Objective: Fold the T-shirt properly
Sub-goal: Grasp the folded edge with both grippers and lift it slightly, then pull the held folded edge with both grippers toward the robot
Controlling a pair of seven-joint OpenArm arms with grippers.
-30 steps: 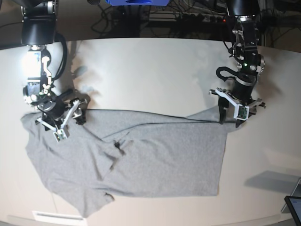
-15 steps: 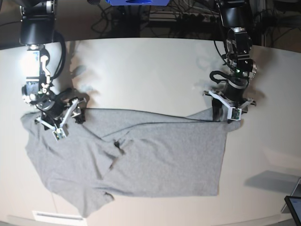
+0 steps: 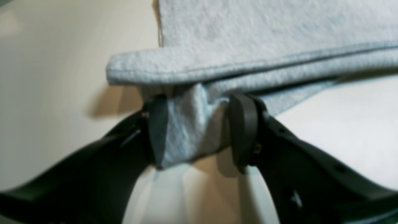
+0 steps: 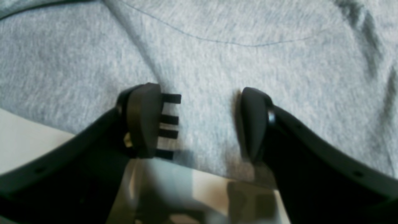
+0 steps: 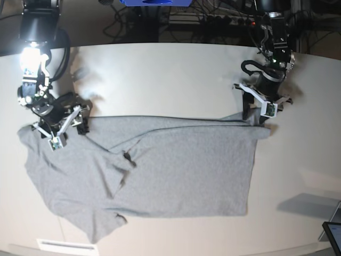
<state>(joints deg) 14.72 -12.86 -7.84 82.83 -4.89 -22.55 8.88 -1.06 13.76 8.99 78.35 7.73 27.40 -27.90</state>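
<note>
The T-shirt [image 5: 176, 165] is heather grey and lies spread across the pale table [image 5: 170, 74], plain side up, with a sleeve folded over near its middle. At the shirt's far right corner, my left gripper [image 5: 254, 118] is part open around a bunched fold of T-shirt [image 3: 248, 31] cloth, which fills the gap of the left gripper [image 3: 196, 124]. My right gripper [image 5: 61, 130] sits at the far left edge. In the right wrist view the right gripper [image 4: 199, 121] stands open, its fingers [image 4: 143, 121] over flat T-shirt [image 4: 217, 46] cloth near the hem.
A dark tablet corner [image 5: 333, 234] shows at the bottom right. Cables [image 5: 202, 21] and a blue object [image 5: 154, 2] lie beyond the table's far edge. A white label [image 5: 61, 244] sits at the front edge.
Both arms have moved toward the table's far edge. The shirt has slid that way with them, its far edge now straighter and its left sleeve drawn further left.
</note>
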